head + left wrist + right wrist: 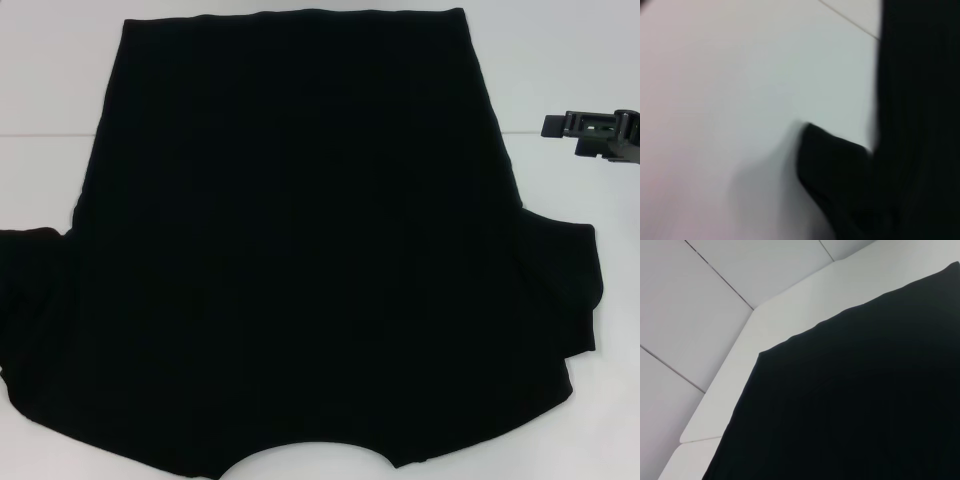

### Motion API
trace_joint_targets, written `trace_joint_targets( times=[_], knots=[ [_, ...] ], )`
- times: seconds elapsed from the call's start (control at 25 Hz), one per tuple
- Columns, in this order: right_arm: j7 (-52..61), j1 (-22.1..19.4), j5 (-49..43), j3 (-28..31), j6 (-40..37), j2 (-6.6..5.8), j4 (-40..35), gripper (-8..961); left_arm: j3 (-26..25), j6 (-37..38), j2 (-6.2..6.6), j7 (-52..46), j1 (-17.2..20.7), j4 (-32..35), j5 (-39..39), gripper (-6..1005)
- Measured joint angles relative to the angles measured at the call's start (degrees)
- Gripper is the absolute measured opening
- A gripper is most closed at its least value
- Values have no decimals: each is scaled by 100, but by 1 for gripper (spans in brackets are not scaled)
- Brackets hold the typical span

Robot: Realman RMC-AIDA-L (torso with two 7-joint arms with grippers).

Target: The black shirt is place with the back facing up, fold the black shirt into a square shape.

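- On the white table [40, 80], the black shirt [310, 250] lies spread flat and takes up most of the head view; neckline cutout [305, 462] at the near edge, straight hem [290, 17] at the far edge.
- Right gripper [556, 125] pokes in from the right side, over bare table, tip pointing toward the shirt's right side edge. It sits just beside that edge, not touching cloth.
- Right gripper fingers: only a dark block with a slot shows, so cannot tell whether apart or together. Nothing visibly held.
- Left gripper: not seen in any view.
- Open room: a bare white strip lies around the right gripper, running toward the far right corner of the hem. A matching bare strip lies on the opposite side, far left.
- Nearer than the right gripper, the right sleeve [565, 290] bulges outward into that strip. Left sleeve [30, 300] runs to the frame edge on the other side.
- Shirt side edges are straight and taper inward toward the hem.
- Left wrist view only: sleeve is held up off the white table [740, 100] beside the shirt body [920, 100]; a thin seam line crosses the table surface.
- Right wrist view only: the hem corner [762, 352] lies close to the table's edge [715, 405], with tiled floor [695, 315] beyond.
- Head view alone shows the whole outline and the neckline.
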Motion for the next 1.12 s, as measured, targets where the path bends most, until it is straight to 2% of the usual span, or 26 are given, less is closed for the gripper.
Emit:
trace_joint_targets(
  times=[0.12, 0.28, 0.32, 0.56, 0.72, 1.0, 1.12],
  knots=[
    [4, -3, -10, 0, -2, 0, 0, 866, 56, 199, 10, -11, -169, 99, -19, 16],
    [5, -6, -13, 0, -7, -5, 0, 866, 202, 517, 94, -133, -355, 370, 28, 19],
    [5, -6, -14, -1, -8, -4, 0, 866, 393, 661, 153, -254, -412, 449, 41, 19],
    [5, -8, -23, -30, -10, 1, 0, 865, 951, 915, 168, -512, -572, 572, 51, 23],
    [5, -22, -24, -43, -9, 8, 0, 865, 1547, 999, 76, -639, -696, 568, 22, 25],
    [-18, -80, -24, -46, -8, 0, 7, 866, 2736, 1296, -341, -223, -825, 1132, -38, 29],
    [-33, -108, -24, -45, 3, -2, 13, 866, 3073, 1383, -384, -271, -895, 1154, -3, 31]
  ],
)
